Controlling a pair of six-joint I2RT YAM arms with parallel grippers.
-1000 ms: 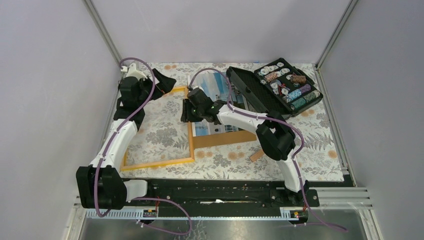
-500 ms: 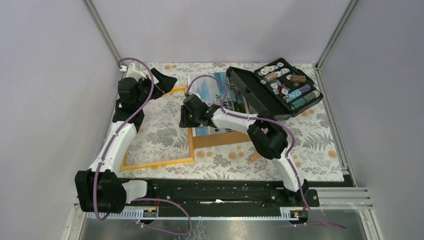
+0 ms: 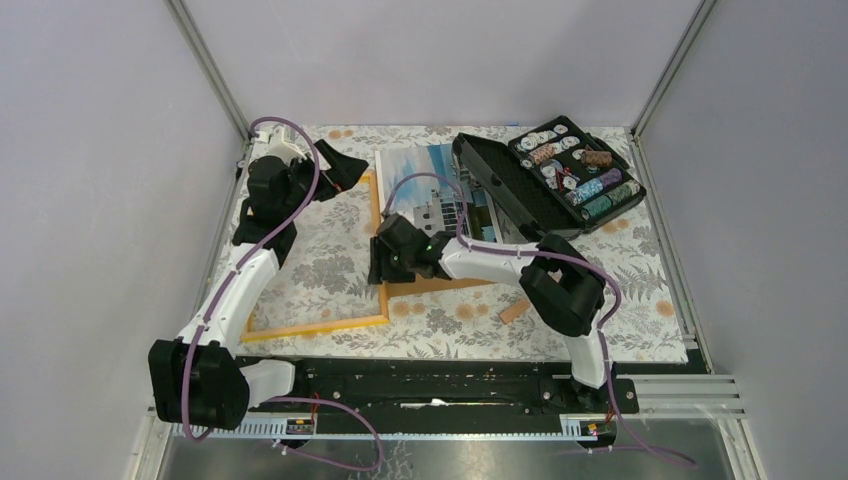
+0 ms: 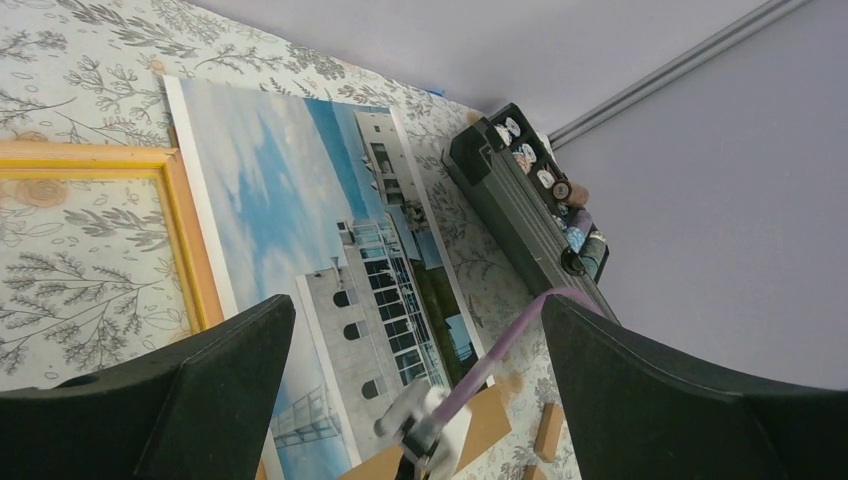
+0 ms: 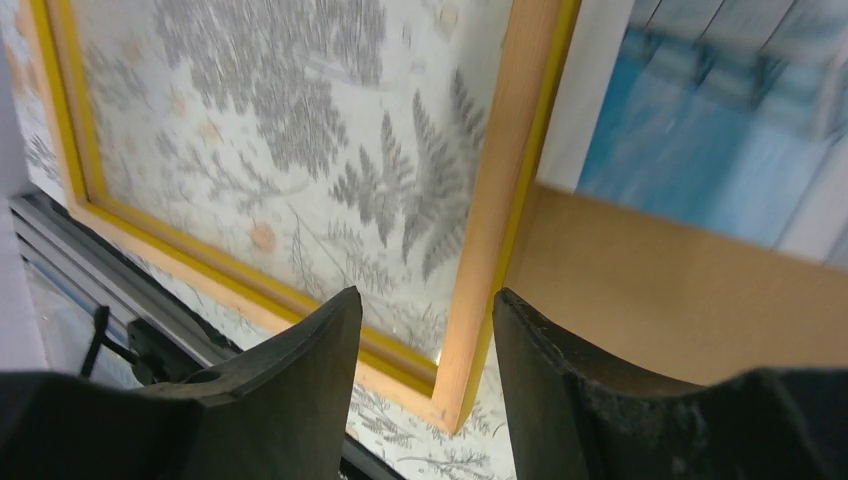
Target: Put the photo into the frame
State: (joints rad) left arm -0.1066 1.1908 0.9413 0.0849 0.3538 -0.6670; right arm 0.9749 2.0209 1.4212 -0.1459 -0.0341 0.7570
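The orange-yellow frame [image 3: 310,327] lies flat on the floral cloth at centre left, empty, with cloth showing through it. The photo [image 3: 432,190], a white building under blue sky, lies face up just right of the frame's far half, partly on a brown backing board [image 3: 445,285]. My right gripper [image 3: 385,262] hangs low over the frame's right bar [image 5: 500,200] near its front corner. Its jaws are open and straddle the bar with gaps on both sides. My left gripper [image 3: 340,165] is wide open above the frame's far corner, holding nothing, with the photo [image 4: 330,250] to its right.
An open black case [image 3: 550,180] of poker chips stands at the back right, close to the photo's right edge. A small wooden block [image 3: 513,311] lies near the right arm's base. Grey walls close in left, back and right.
My right gripper moved off the photo toward the near side, down along the frame's right bar, and its jaws widened. More of the photo shows. The left gripper shifted slightly right.
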